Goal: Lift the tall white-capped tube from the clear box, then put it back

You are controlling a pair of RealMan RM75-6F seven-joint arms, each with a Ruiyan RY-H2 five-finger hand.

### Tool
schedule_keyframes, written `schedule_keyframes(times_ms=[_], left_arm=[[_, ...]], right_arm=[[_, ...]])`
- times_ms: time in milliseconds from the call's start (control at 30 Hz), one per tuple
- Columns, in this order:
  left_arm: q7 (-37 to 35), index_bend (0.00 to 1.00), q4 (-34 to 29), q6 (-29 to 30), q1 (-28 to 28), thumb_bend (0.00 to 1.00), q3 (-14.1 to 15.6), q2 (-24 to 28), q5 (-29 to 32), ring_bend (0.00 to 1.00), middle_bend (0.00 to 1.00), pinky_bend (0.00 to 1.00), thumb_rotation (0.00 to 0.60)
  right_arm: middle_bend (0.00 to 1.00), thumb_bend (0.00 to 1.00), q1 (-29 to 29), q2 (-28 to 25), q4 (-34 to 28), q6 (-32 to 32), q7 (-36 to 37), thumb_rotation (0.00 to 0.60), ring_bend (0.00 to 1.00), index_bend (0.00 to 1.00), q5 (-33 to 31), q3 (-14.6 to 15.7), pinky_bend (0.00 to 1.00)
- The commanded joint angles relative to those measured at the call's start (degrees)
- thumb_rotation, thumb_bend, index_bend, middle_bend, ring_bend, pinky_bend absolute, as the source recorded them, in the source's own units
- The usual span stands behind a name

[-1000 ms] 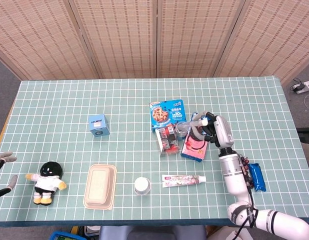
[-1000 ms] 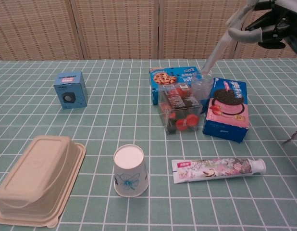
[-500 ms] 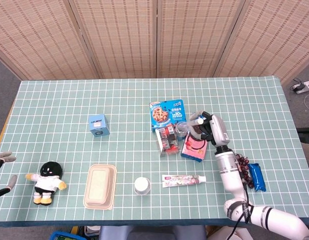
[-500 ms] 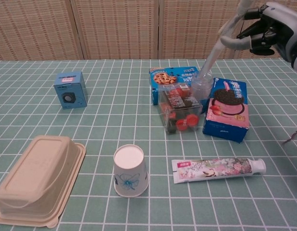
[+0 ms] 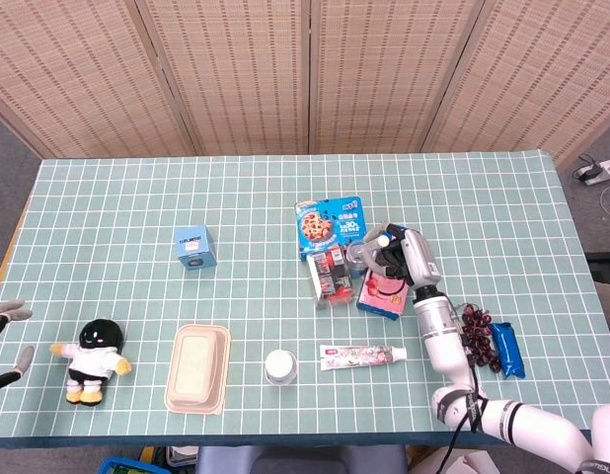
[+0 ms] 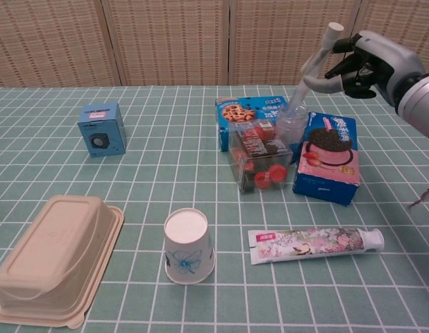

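The chest view alone shows the tall tube (image 6: 308, 73) clearly: translucent, white cap up by the right hand (image 6: 360, 66), leaning right, its foot in the small round clear box (image 6: 292, 125). The fingers (image 6: 324, 82) wrap around it just under the cap, so the right hand grips it. The head view alone shows the left hand (image 5: 4, 336) at the table's near left edge, fingers apart and holding nothing, beside a plush doll (image 5: 93, 360), and a blue packet (image 5: 506, 350) with a bunch of dark red grapes by the right arm.

Nearest lie a beige lidded tray (image 6: 51, 260), a paper cup (image 6: 189, 246) and a toothpaste tube (image 6: 315, 244). Further back, a clear case of red items (image 6: 259, 159) sits just left of the round box, and a blue-and-pink biscuit box (image 6: 327, 158) just right of it. A blue cookie packet (image 6: 249, 114) lies behind them, a small blue cube (image 6: 102, 129) far left.

Compared with a second ago, the right hand has come down and leftwards, and the tube's cap is now in the chest frame.
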State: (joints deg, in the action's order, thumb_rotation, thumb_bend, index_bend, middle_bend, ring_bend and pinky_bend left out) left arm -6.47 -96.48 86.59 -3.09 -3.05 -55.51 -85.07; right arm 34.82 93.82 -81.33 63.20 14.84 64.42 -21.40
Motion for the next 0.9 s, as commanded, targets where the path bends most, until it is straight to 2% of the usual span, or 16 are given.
schedule_keyframes(times_ms=[33, 900], left_arm=[[0.03, 0.39, 0.03, -0.04, -0.02, 0.36, 0.0, -0.02, 0.01, 0.18, 0.24, 0.34, 0.6], [-0.14, 0.41, 0.25, 0.44, 0.04, 0.36, 0.28, -0.12, -0.96, 0.18, 0.24, 0.34, 0.6]], right_arm=[[1.0, 0.76, 0.31, 0.42, 0.58, -0.41, -0.42, 0.6, 1.0, 0.76, -0.4, -0.03, 1.0], [1.0, 0.74, 1.77, 1.53, 3.29, -4.09, -3.68, 0.6, 1.0, 0.76, -3.19, 0.12, 1.0]])
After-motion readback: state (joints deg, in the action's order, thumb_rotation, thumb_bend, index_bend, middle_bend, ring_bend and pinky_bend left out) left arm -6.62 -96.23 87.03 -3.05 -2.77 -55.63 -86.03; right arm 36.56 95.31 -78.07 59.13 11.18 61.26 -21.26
